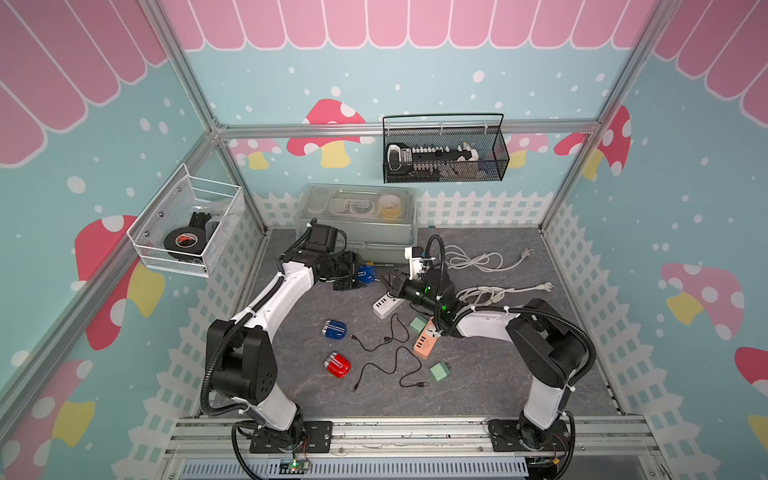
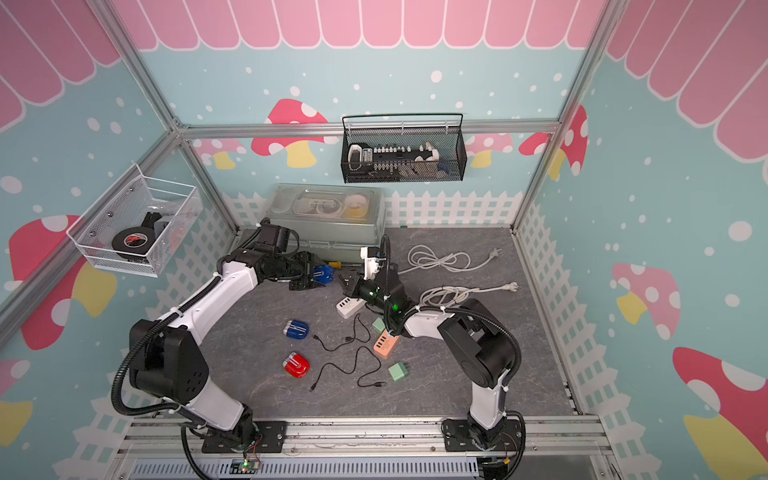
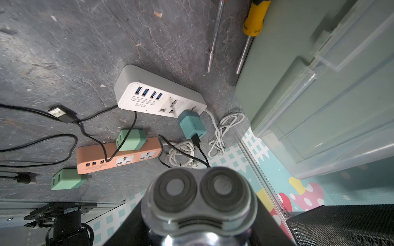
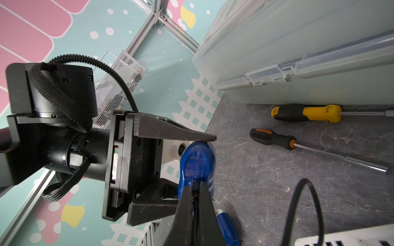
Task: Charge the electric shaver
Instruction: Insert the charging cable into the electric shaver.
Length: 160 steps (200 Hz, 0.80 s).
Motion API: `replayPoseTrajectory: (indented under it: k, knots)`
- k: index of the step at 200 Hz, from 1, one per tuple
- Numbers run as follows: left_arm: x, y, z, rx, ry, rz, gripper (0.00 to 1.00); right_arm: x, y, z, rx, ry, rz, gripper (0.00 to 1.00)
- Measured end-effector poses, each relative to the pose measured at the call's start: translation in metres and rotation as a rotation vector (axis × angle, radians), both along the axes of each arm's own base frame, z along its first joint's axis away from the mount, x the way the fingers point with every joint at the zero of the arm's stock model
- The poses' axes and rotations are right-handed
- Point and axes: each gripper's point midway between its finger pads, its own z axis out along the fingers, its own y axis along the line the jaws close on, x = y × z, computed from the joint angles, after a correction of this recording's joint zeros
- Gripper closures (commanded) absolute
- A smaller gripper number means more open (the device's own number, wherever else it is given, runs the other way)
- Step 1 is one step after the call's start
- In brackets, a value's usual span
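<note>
The blue electric shaver (image 1: 366, 274) is held off the floor, my left gripper (image 1: 358, 277) shut on its body. In the left wrist view its twin round heads (image 3: 200, 191) face the camera between my fingers. My right gripper (image 4: 195, 189) is shut on the plug of a black charging cable (image 4: 307, 204), with the plug end pressed against the shaver's base (image 4: 197, 161). The cable's other end sits in a teal adapter (image 3: 191, 124) plugged into the white power strip (image 3: 157, 100). In both top views my right gripper (image 2: 345, 283) points at the shaver (image 2: 323, 274).
A second blue shaver (image 1: 334, 330) and a red one (image 1: 337, 365) lie on the floor with loose black cables (image 1: 384, 365), an orange power strip (image 1: 426, 343) and green adapters (image 1: 439, 371). Two screwdrivers (image 4: 275, 138) lie by the plastic box (image 1: 357, 224). White cords (image 1: 478, 259) lie at the back right.
</note>
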Motion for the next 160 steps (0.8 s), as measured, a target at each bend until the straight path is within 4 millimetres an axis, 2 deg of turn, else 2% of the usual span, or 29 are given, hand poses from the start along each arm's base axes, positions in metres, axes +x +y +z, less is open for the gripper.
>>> replayPoseTrajectory:
  k: [68,160]
  knots:
    - [0.0061,0.0039,0.0006,0.021,-0.024,0.019,1.0,0.008,0.0095,0.0033,0.016,-0.005,0.044,1.0]
    - [0.0047,0.0012,0.0009,0.009,-0.025,0.003,1.0,0.0048,0.004,0.0029,0.008,0.026,0.068,1.0]
